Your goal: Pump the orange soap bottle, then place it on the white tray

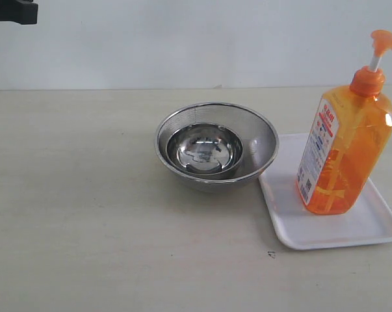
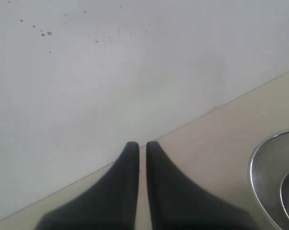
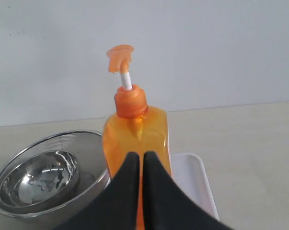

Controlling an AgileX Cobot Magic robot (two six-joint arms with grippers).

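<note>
A pale grey-white wall (image 1: 182,39) fills the top quarter of the exterior view. Below it, a light beige tabletop (image 1: 85,227) fills the rest of the frame.

At lower right lies the flat rectangular white plastic tray (image 1: 293,221) with rounded corners and a low rim. Its right end runs almost to the frame edge. Just left of the tray, at centre frame, sits a round steel mesh strainer bowl (image 1: 264,140). Its rim overlaps the tray's upper left corner in the picture, but contact cannot be told.

The tall translucent orange soap bottle (image 1: 348,156) stands upright on the tray, at right of frame. Its white, red and blue label faces the bowls. Its orange pump head sits raised on a white stem near the upper right corner.

Nested inside the strainer is a smaller shiny steel bowl (image 1: 205,149).

A black piece of machinery (image 1: 12,12) shows at the extreme upper left corner.

In the left wrist view, the left gripper (image 2: 142,146), with two black fingers, is closed to a thin slit and holds nothing. Wall and tabletop lie beyond it.

In the right wrist view, the right gripper (image 3: 140,155) is likewise closed to a thin slit and empty. It points at the bottle, which stands beyond it on the tray.

A tiny dark mark (image 1: 271,254) sits on the tabletop, low and right of centre.
</note>
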